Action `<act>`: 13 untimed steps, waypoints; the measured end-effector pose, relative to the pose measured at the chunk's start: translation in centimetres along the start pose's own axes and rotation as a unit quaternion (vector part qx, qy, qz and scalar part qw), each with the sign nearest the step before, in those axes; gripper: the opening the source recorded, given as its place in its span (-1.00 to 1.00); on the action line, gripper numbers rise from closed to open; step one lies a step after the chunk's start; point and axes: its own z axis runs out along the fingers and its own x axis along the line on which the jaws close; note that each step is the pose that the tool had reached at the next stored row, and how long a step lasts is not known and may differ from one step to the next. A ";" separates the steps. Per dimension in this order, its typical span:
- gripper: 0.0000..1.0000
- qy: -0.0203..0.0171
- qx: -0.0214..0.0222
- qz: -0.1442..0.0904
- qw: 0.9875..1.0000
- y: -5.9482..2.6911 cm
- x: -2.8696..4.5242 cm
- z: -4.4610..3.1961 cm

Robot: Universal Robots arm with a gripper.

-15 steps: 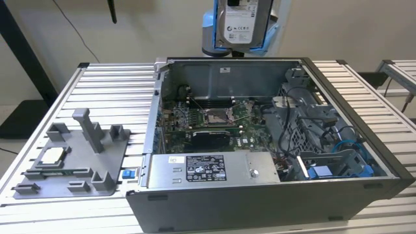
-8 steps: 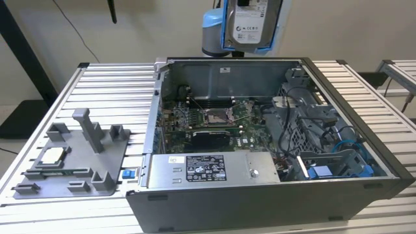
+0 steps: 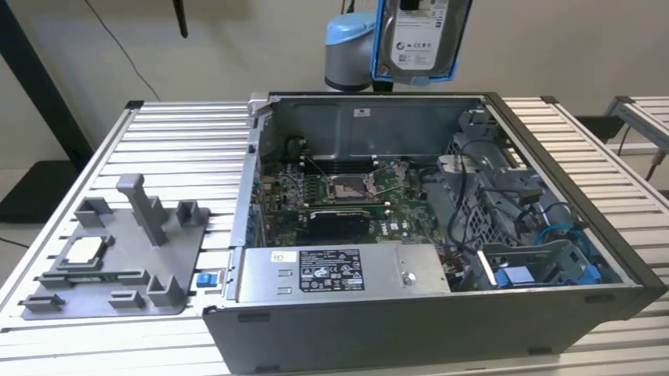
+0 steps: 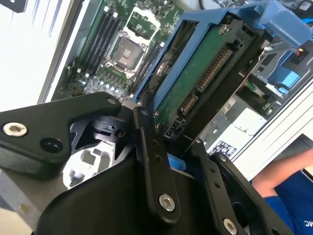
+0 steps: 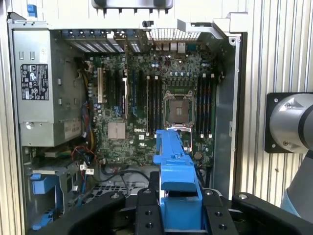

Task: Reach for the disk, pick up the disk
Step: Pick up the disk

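Disk (image 3: 421, 35): silver-grey metal body, white paper label, bright blue smooth plastic bracket; green circuit board underside in the second wrist view. Fingers (image 4: 155, 166): matt black metal with bright screw heads. Computer case (image 3: 418, 329): dull grey sheet metal. Worktop (image 3: 168, 149): ribbed, pale satin aluminium. Fixture tray (image 3: 110, 282): matt grey plastic.

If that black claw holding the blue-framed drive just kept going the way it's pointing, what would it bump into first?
Probably the green motherboard in the open grey computer case. The gripper, shut on the blue-bracketed silver hard drive, points down into it; depth is unclear.
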 end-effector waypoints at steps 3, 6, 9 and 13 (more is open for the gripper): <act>-1.00 0.000 0.000 0.000 1.000 -0.87 -0.02 0.02; -1.00 0.000 0.000 0.000 1.000 -2.08 -0.04 0.06; -1.00 0.000 0.000 0.000 1.000 -2.93 -0.06 0.08; -1.00 0.000 0.000 0.000 1.000 -4.03 -0.08 0.11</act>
